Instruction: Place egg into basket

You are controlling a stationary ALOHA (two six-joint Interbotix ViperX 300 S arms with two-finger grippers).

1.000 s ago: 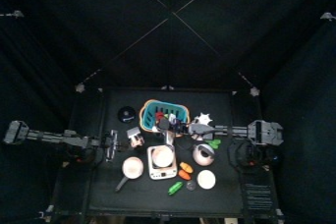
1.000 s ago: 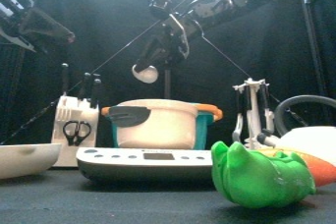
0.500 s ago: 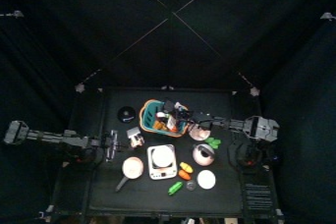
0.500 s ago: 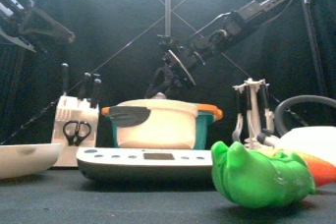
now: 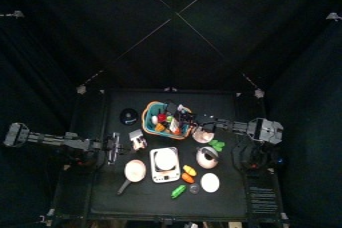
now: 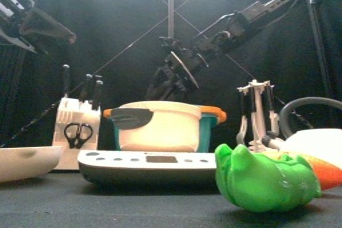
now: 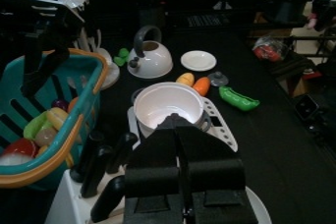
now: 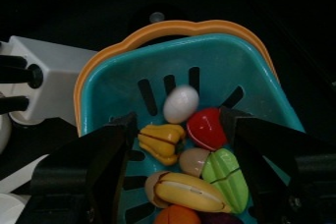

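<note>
White egg [image 8: 182,102] lying on the slatted floor of the teal basket [image 8: 262,71], free of the jaws and just beside a red piece [image 8: 207,127] and a yellow piece [image 8: 163,140] of toy food. The basket stands toward the far edge of the tabletop, midway between left and right [image 5: 151,113]. The right gripper [image 8: 171,164] hangs directly over it with jaws spread wide and nothing between them; the egg appears already delivered. The left gripper [image 7: 183,164] is held well above the table near the left edge, its jaws drawn together and empty, above a white bowl [image 7: 171,103] on a white slab [image 7: 221,130].

Risks, as judged from this position: the spread jaws hang above the basket's contents, so a withdrawal that is not straight up could catch the orange rim [image 8: 118,51] and drag or tip the basket, or nudge the egg. The egg, being round, may roll against the neighbouring food if the basket is jolted.
</note>
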